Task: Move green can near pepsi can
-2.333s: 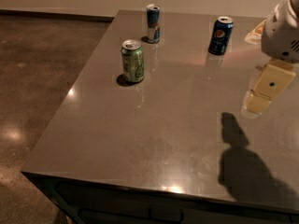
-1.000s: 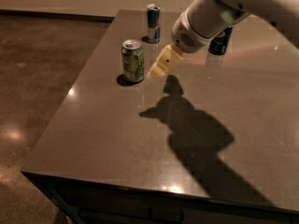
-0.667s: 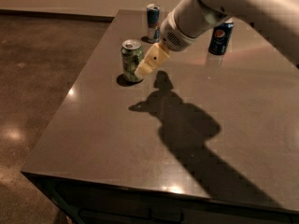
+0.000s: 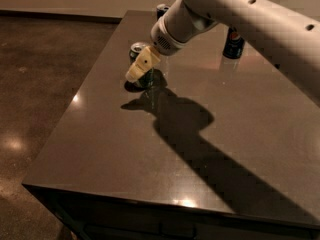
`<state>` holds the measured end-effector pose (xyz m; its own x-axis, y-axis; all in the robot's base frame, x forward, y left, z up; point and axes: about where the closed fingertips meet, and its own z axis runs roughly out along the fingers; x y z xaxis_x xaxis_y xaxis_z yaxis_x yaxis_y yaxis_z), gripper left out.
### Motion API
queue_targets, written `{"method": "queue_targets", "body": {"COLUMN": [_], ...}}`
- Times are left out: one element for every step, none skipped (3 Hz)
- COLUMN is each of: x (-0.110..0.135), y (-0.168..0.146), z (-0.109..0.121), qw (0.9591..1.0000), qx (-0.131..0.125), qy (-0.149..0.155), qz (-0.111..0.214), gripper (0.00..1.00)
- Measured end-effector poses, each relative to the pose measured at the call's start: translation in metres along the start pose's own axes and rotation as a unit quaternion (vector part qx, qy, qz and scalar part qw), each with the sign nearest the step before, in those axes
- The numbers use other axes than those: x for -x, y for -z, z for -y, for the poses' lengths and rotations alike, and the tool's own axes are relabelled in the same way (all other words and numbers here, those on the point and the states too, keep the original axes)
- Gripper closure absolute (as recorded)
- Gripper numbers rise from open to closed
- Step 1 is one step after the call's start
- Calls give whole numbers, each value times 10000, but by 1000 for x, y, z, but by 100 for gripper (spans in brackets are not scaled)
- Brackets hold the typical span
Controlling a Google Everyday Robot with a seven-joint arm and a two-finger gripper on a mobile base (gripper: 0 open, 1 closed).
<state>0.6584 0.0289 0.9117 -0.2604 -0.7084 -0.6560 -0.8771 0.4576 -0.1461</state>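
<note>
1. Stretching along the left, the glossy brown floor shows spots of glare; beside it stands the dark table.
2. The green can stands upright near the table's left edge, towards the far end; only its silver top and a strip of its side show, and no label can be read.
3. The gripper, cream-coloured, hangs down right in front of that can and covers most of it; it is apart, not clamped on the can, but whether it touches cannot be told.
4. The pale arm comes in from the upper right; its shadow falls across the table.
5. Behind the arm, a further can peeks out at the far edge.
6. The pepsi can stands upright, well apart to the right; a red patch shows, but no writing is legible.
</note>
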Motion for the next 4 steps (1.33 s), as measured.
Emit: {"method": "queue_targets", "body": {"x": [7,8,6,-3], "y": [-14,-17,-2,26], "z": [-2,-4,-4,8], "qw": [9999,9995,9987,9984], "qx": [126,280,373,232], "qy": [10,-29,-145,-348], "qz": [54,126,307,385], "gripper": [15,38,69,93]}}
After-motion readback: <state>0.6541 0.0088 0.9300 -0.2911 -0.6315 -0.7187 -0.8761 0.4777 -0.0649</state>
